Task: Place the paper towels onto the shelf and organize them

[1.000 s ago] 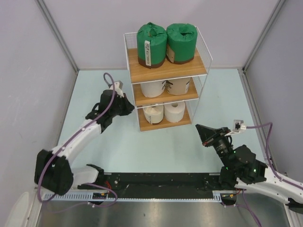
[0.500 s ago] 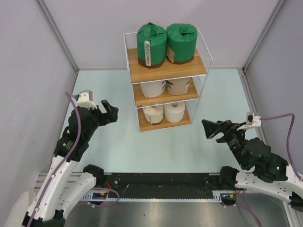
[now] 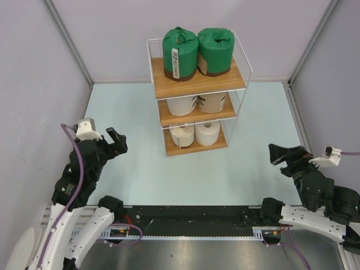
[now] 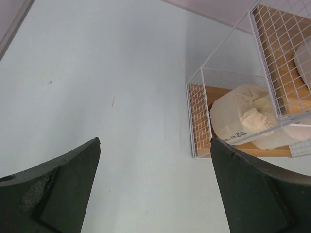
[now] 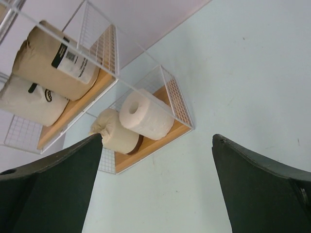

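Observation:
The shelf [image 3: 197, 85], a white wire rack with three wooden boards, stands at the back centre. Two green paper towels [image 3: 180, 50] [image 3: 216, 49] sit on its top board. A white roll [image 3: 183, 104] and a tan roll [image 3: 212, 102] are on the middle board. Two cream rolls [image 3: 183, 135] [image 3: 207, 132] are on the bottom board. My left gripper [image 3: 117, 142] [image 4: 155, 143] hangs open and empty over the table, left of the shelf. Open and empty too, my right gripper [image 3: 283, 154] [image 5: 158, 138] hovers to the shelf's lower right, facing the bottom rolls [image 5: 146, 114].
Grey walls [image 3: 45, 84] close in the pale table on the left, back and right. A black rail [image 3: 191, 214] with both arm bases runs along the near edge. The shelf's wire side [image 4: 199, 116] shows in the left wrist view.
Both arms have drawn back from the shelf, the left one down and left, the right one to the right. The rolls have not moved.

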{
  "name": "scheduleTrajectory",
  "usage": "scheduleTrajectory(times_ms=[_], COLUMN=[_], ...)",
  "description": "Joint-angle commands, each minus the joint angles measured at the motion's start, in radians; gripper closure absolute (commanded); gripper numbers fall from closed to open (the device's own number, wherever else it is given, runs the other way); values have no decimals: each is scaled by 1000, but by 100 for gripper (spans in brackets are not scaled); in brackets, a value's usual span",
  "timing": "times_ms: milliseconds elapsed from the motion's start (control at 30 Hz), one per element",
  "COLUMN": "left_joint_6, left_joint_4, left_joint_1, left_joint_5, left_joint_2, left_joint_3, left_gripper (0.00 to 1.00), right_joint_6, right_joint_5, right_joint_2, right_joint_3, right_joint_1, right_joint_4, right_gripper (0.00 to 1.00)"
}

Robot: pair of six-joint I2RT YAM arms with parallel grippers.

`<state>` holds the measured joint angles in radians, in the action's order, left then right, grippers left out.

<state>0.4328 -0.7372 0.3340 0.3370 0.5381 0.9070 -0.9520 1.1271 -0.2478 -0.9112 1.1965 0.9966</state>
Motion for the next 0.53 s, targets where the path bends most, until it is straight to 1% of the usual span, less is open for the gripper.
scheduleTrajectory(times_ms=[0, 167, 500], left_joint_6=[-2, 12, 7], left_joint_4=[-22, -25, -7], left_joint_1=[-4, -4, -4], left_joint_5=[45, 50, 28], left_joint_2=[-43, -59, -101], left_joint_3=[-11, -20, -33], left_gripper=[0, 0, 0], right_joint_6=[-102, -97, -103], right_joint_5=[71, 50, 43], right_joint_2=[93, 142, 127], right_joint_3=[-26, -28, -28], right_joint_1=[5, -2, -8], right_joint_4=[132, 148, 143], right_gripper=[0, 0, 0])
